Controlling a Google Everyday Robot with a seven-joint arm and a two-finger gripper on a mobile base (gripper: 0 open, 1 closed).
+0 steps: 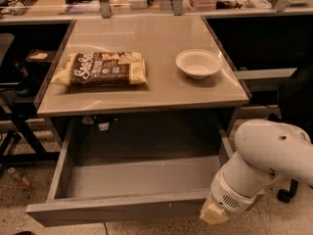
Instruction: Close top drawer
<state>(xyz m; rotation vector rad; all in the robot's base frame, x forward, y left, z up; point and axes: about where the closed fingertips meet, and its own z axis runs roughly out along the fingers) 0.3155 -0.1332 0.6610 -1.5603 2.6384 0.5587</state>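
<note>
The top drawer is a wide shallow grey metal drawer. It stands pulled far out from under the tabletop, and its inside looks empty. My white arm comes in from the right. Its gripper is at the right end of the drawer's front, low in the view, touching or very close to the front panel. Only a yellowish tip of the gripper shows; the rest is hidden behind the wrist.
On the grey table lie a brown and yellow snack bag at the left and a white bowl at the right. A cluttered shelf runs along the back. A black chair base stands at the right on the speckled floor.
</note>
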